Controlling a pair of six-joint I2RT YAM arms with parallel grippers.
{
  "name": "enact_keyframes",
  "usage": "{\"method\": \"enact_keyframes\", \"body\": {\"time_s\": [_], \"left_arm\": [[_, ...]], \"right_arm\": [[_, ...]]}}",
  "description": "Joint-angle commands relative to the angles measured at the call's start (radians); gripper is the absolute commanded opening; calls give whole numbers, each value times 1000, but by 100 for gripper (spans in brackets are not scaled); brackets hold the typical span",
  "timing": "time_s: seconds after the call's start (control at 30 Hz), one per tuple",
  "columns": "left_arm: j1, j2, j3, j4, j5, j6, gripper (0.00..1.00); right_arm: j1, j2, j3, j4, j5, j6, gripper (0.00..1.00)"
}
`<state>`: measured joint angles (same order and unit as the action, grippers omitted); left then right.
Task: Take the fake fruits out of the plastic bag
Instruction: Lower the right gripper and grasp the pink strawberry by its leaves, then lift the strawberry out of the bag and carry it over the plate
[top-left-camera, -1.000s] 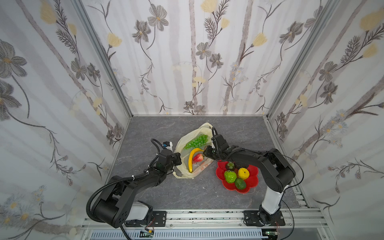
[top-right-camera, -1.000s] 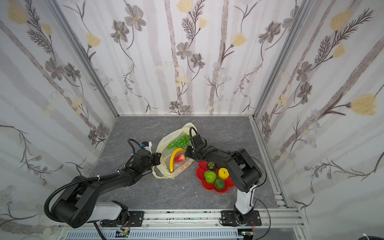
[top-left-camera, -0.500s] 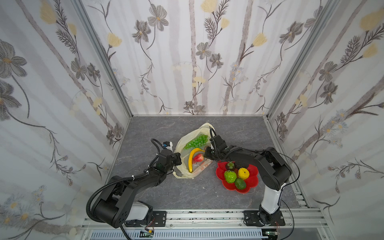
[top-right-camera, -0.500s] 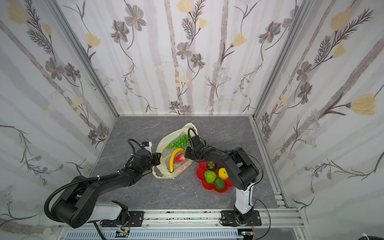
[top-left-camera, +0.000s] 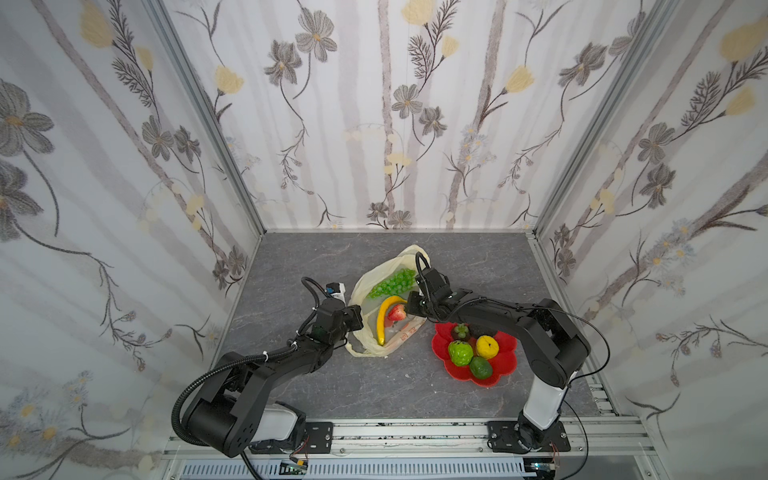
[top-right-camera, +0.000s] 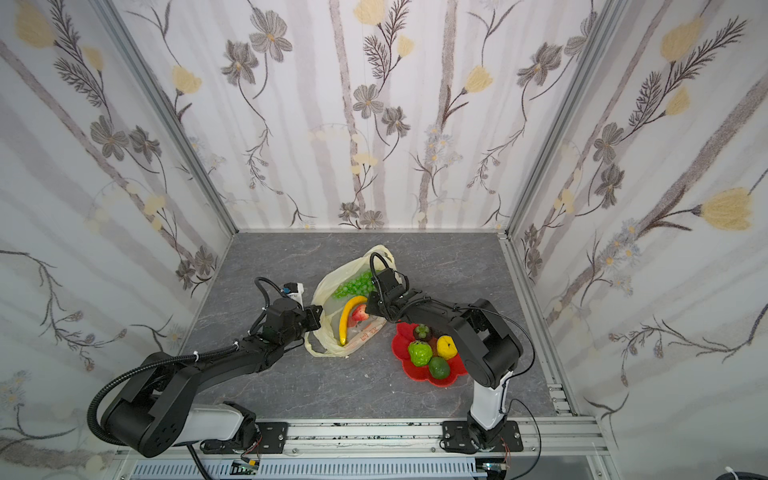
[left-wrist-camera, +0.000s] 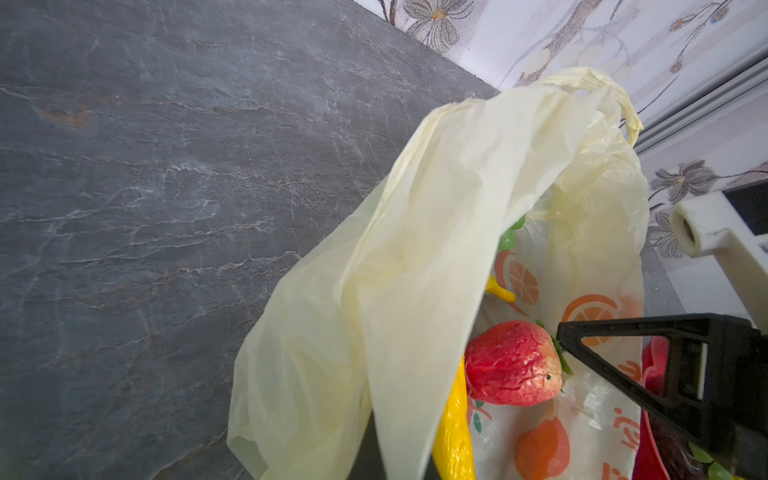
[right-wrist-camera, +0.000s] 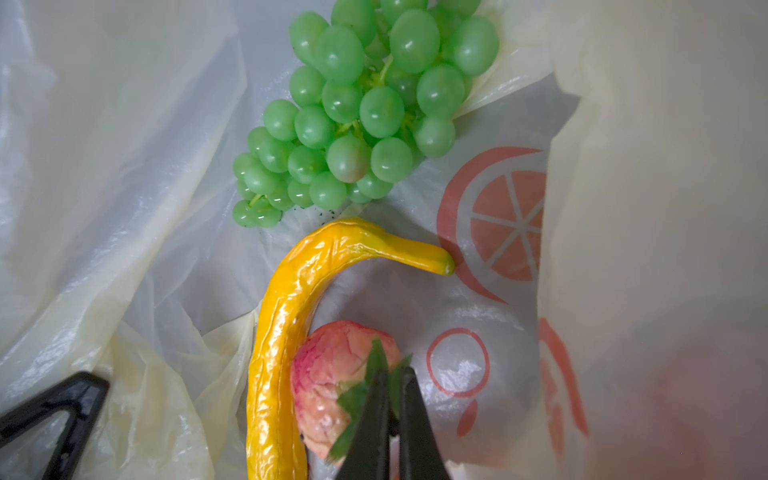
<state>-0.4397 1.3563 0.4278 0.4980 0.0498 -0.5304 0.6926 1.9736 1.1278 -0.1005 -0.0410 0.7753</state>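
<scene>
The right tool (right-wrist-camera: 393, 374) is pinched shut on the green leaf cap of the strawberry (right-wrist-camera: 332, 365), its two black tips close together with leaf showing on either side. The strawberry lies inside the bag (top-left-camera: 370, 351), tucked against the inner curve of the banana (right-wrist-camera: 286, 316). Just past the banana's bent end sit the grapes (right-wrist-camera: 353, 120), also in the bag, on the clear film with the orange-slice print.

The left tool (top-left-camera: 356, 318) is at the bag's rim on the side away from the plate (top-left-camera: 505, 363). It is closed, and as far as I can make out it has a fold of the pale film nipped between its tips, since the film stands up from there like a raised flap and leaves the mouth open.

The bag rests near the middle of the grey worktop (top-left-camera: 478, 266), one loop handle pointing toward the back wall. Just beside it, on the right arm's side, is the red plate, and on it four fruits: a mangosteen (top-left-camera: 460, 331) nearest the bag, an orange (top-left-camera: 487, 347), a custard apple (top-left-camera: 460, 353) and an avocado (top-left-camera: 481, 368) toward the front edge. The right arm reaches over the plate's far side.
</scene>
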Motion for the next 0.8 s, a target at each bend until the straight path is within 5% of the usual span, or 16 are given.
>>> {"method": "enact_keyframes", "body": {"time_s": [0.0, 0.77], "left_arm": [[0, -6, 3, 24, -2, 4, 0], [-1, -8, 3, 23, -12, 5, 0]], "right_arm": [[8, -27, 13, -11, 44, -19, 0], [41, -550, -40, -462, 275, -150, 0]]}}
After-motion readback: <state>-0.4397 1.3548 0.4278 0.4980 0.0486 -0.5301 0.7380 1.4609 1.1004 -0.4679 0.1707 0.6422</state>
